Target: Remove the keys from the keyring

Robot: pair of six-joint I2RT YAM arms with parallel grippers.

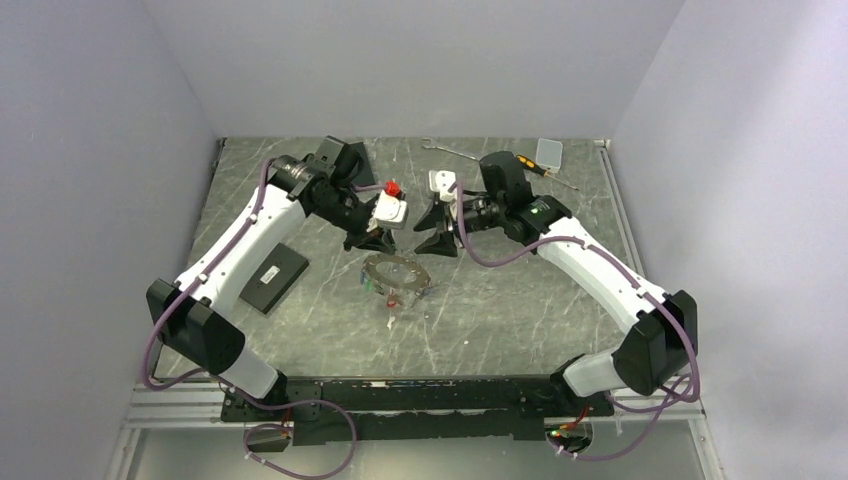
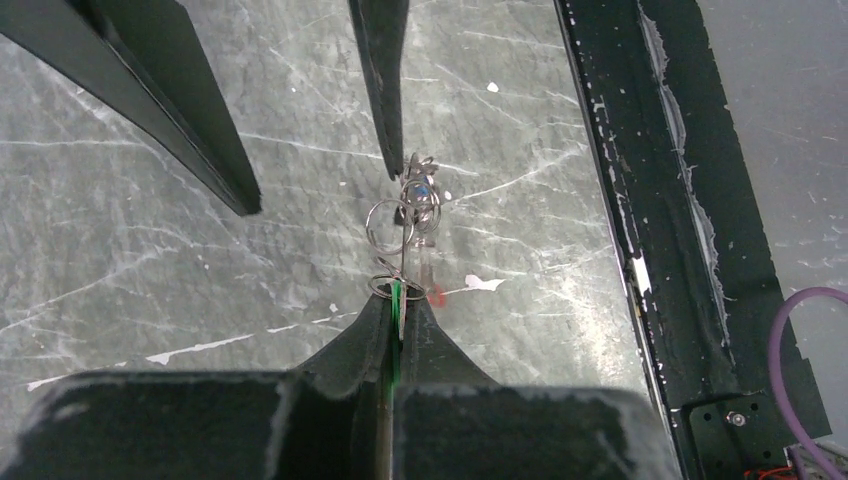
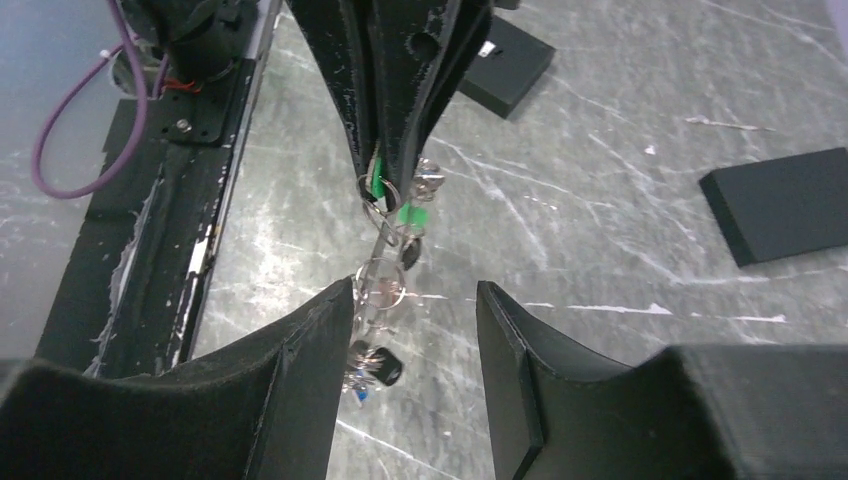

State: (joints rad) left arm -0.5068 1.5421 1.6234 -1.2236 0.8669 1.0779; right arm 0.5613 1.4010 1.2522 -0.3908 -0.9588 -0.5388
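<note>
The keyring (image 1: pixel 397 268), a thin grey ring, hangs high above the table between both grippers, with keys (image 1: pixel 391 296) dangling under it. My left gripper (image 1: pixel 372 241) is shut on a green-tagged key (image 2: pixel 397 298) at the ring's left side; small split rings (image 2: pixel 389 224) and a blue-tagged key (image 2: pixel 424 190) hang beyond its tips. In the right wrist view, my right gripper (image 3: pixel 415 300) is open, its left finger (image 3: pixel 325 335) beside the split rings (image 3: pixel 382 280) and a black tag (image 3: pixel 386 371). The green tag (image 3: pixel 377 186) shows in the left gripper's jaws.
A black box (image 1: pixel 275 278) lies left of the keyring and another (image 1: pixel 346 160) at the back left; both show in the right wrist view (image 3: pixel 507 63) (image 3: pixel 785 205). A wrench (image 1: pixel 448 149), a screwdriver (image 1: pixel 536 168) and a small white box (image 1: pixel 549 152) lie at the back right.
</note>
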